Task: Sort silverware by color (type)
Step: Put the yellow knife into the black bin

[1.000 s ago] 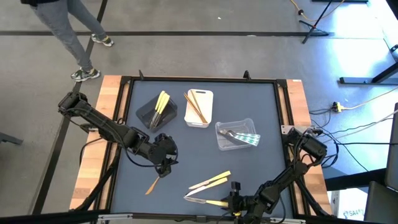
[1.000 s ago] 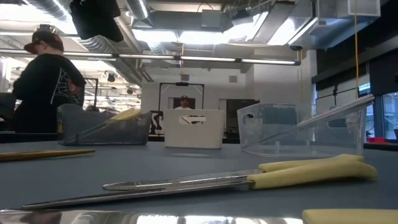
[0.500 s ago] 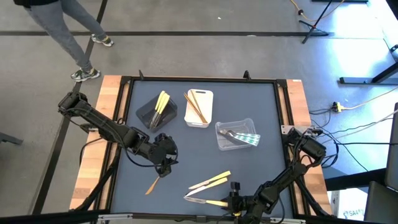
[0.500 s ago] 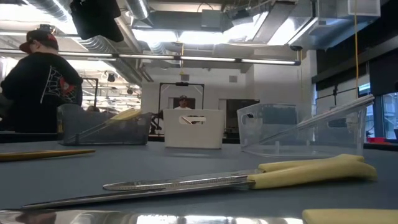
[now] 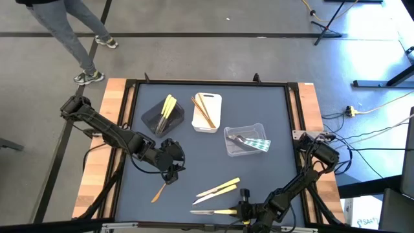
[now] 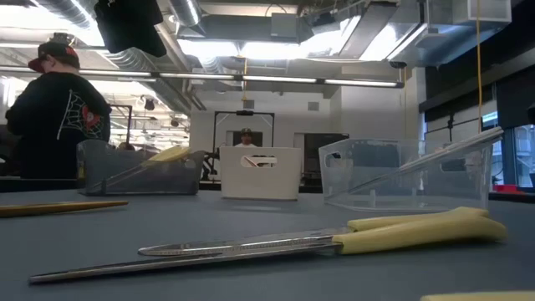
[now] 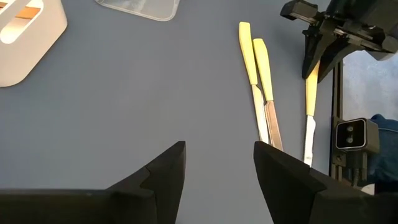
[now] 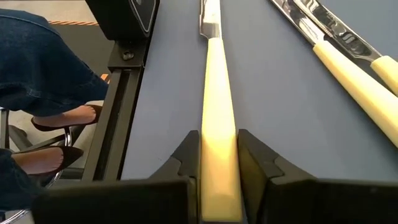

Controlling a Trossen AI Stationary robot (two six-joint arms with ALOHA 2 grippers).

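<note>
At the desk's (image 5: 207, 155) near edge, the right gripper (image 8: 219, 163) pinches the pale handle of a yellow-handled knife (image 8: 217, 112), whose long axis runs straight out ahead between the jaws, flat on the surface. The left gripper (image 7: 217, 163) hangs wide and empty toward the desk's left side, plainly the farther arm. Two more yellow-handled knives (image 5: 218, 189) lie just beside the held one.

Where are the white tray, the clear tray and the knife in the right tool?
white tray (image 5: 214, 123): high view, on its near rim.
clear tray (image 5: 248, 129): high view, on its far rim.
knife (image 8: 218, 124): right wrist view, on the pale yellow handle, ahead of the right tool (image 8: 218, 163) shut on it.
</note>
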